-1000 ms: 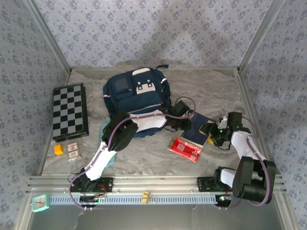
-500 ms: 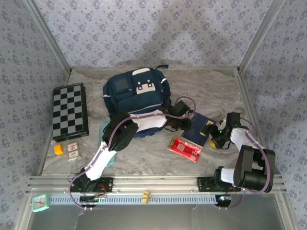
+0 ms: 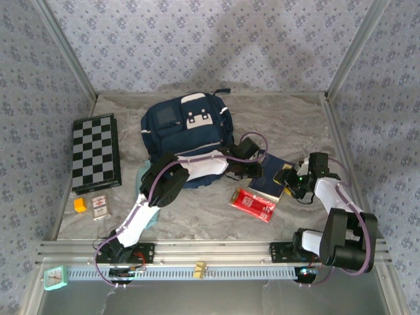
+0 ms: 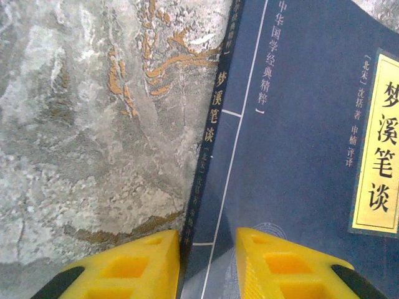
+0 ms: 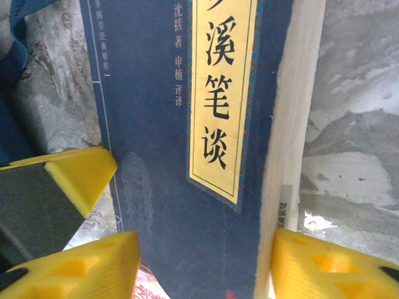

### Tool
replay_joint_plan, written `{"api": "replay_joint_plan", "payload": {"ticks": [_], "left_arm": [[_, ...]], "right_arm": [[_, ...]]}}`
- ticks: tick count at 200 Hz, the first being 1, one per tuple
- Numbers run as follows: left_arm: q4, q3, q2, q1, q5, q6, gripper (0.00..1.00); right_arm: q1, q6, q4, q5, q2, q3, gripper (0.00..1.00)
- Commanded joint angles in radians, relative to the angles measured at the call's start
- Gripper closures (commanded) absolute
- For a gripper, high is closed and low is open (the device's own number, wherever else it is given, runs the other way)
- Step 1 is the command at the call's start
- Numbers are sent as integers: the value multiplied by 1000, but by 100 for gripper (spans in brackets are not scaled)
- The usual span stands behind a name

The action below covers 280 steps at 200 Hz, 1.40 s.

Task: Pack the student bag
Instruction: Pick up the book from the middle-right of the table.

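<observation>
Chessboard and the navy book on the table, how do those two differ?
The chessboard is checked black and pale grey; the navy book has a navy cover with a yellow title label. The chessboard lies left of the student bag, the book to its right. In the top view the chessboard looks larger than the book. Both are flat rectangles lying on the table.

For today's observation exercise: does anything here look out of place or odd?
The teal clock lies outside the near rail, at the left corner, apart from the bag and other items on the table; it looks left behind.
</observation>
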Motion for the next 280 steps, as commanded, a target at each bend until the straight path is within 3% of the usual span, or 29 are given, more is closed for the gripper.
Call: {"api": "replay_joint_plan", "payload": {"ticks": [1, 84, 123, 148, 173, 207, 280], "left_arm": [[2, 28, 35, -7, 2, -3, 70], [-2, 25, 21, -6, 1, 8, 70], [-24, 43, 4, -3, -15, 25, 69], [28, 16, -58, 23, 56, -8, 63], [25, -25, -171, 39, 13, 34, 54], [33, -102, -289, 83, 36, 42, 44], [236, -344, -544, 191, 133, -17, 28]], "right_arm": [[5, -10, 22, -74, -13, 3, 51], [-12, 5, 16, -70, -37, -13, 76], [-21, 26, 5, -62, -100, -4, 93], [-44, 30, -34, -67, -162, 17, 99], [-59, 27, -72, -65, -232, 56, 100], [-74, 21, -120, -109, -295, 153, 100], [-50, 106, 3, -288, -334, 244, 100]]}}
